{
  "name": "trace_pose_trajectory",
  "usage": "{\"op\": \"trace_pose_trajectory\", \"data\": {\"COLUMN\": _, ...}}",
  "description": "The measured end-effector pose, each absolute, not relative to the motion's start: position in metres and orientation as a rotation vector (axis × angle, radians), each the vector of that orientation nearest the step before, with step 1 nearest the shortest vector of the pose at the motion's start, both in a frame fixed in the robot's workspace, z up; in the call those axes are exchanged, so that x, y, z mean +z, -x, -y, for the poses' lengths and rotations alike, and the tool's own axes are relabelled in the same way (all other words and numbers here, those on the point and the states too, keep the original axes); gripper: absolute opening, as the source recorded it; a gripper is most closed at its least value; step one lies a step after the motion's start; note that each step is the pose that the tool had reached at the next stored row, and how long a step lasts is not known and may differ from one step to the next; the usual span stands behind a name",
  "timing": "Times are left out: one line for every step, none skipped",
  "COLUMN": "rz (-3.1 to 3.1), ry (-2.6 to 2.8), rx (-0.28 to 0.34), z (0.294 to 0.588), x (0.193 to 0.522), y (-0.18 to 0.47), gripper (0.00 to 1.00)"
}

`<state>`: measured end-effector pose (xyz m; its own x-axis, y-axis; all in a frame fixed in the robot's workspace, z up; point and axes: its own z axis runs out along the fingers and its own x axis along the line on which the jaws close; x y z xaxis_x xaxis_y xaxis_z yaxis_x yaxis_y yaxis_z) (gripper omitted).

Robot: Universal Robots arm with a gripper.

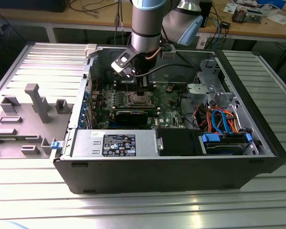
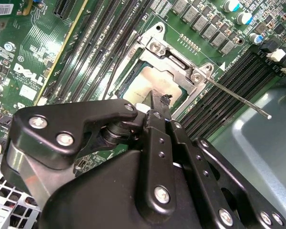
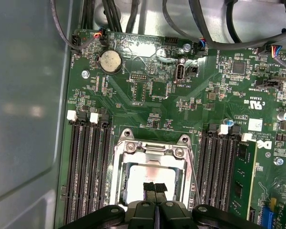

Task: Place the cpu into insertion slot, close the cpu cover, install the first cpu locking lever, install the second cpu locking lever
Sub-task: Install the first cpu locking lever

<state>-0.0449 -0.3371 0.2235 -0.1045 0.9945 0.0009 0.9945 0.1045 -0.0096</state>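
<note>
Tool [image 3: 155,187] clenched, fingertips pressed together with nothing between them, tip over the cpu [image 3: 136,177]; can't tell if it touches. The cpu sits in the insertion slot [image 1: 136,98] mid-motherboard [image 3: 148,90], with the cpu cover [image 3: 150,149] lying flat around it. The second wrist view adds a thin locking lever [image 2: 238,98], angled out from the cover's corner across the memory slots [image 2: 219,102]. The exterior view gives context: the arm [image 1: 145,24] reaches down into an open PC case [image 1: 257,143] on the slatted counter [image 1: 133,210], with a grey fixture tray [image 1: 24,124] at the exterior view's left.
</note>
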Motion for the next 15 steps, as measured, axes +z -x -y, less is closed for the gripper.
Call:
{"op": "trace_pose_trajectory", "data": {"rz": 2.329, "ry": 2.097, "rx": 0.010, "z": 0.3371, "x": 0.2240, "y": 0.0449, "gripper": 0.11}}
{"op": "trace_pose_trajectory", "data": {"rz": 2.329, "ry": 2.097, "rx": 0.010, "z": 0.3371, "x": 0.2244, "y": 0.0449, "gripper": 0.11}}
{"op": "trace_pose_trajectory", "data": {"rz": 2.329, "ry": 2.097, "rx": 0.010, "z": 0.3371, "x": 0.2246, "y": 0.0449, "gripper": 0.11}}
{"op": "trace_pose_trajectory", "data": {"rz": 2.329, "ry": 2.097, "rx": 0.010, "z": 0.3371, "x": 0.2247, "y": 0.0449, "gripper": 0.11}}
{"op": "trace_pose_trajectory", "data": {"rz": 2.329, "ry": 2.097, "rx": 0.010, "z": 0.3371, "x": 0.2249, "y": 0.0449, "gripper": 0.11}}
{"op": "trace_pose_trajectory", "data": {"rz": 2.329, "ry": 2.097, "rx": 0.010, "z": 0.3371, "x": 0.2251, "y": 0.0449, "gripper": 0.11}}
{"op": "trace_pose_trajectory", "data": {"rz": 2.329, "ry": 2.097, "rx": 0.010, "z": 0.3371, "x": 0.2254, "y": 0.0449, "gripper": 0.11}}
{"op": "trace_pose_trajectory", "data": {"rz": 2.329, "ry": 2.097, "rx": 0.010, "z": 0.3371, "x": 0.2255, "y": 0.0449, "gripper": 0.11}}
{"op": "trace_pose_trajectory", "data": {"rz": 2.329, "ry": 2.097, "rx": 0.010, "z": 0.3371, "x": 0.2259, "y": 0.0449, "gripper": 0.11}}
{"op": "trace_pose_trajectory", "data": {"rz": 2.329, "ry": 2.097, "rx": 0.010, "z": 0.3371, "x": 0.2264, "y": 0.0449, "gripper": 0.11}}
{"op": "trace_pose_trajectory", "data": {"rz": 2.329, "ry": 2.097, "rx": 0.010, "z": 0.3371, "x": 0.2265, "y": 0.0449, "gripper": 0.11}}
{"op": "trace_pose_trajectory", "data": {"rz": 2.329, "ry": 2.097, "rx": 0.010, "z": 0.3371, "x": 0.2266, "y": 0.0449, "gripper": 0.11}}
{"op": "trace_pose_trajectory", "data": {"rz": 2.329, "ry": 2.097, "rx": 0.010, "z": 0.3371, "x": 0.2268, "y": 0.0449, "gripper": 0.11}}
{"op": "trace_pose_trajectory", "data": {"rz": 2.329, "ry": 2.097, "rx": 0.010, "z": 0.3371, "x": 0.2271, "y": 0.0449, "gripper": 0.11}}
{"op": "trace_pose_trajectory", "data": {"rz": 2.329, "ry": 2.097, "rx": 0.010, "z": 0.3371, "x": 0.2273, "y": 0.0449, "gripper": 0.11}}
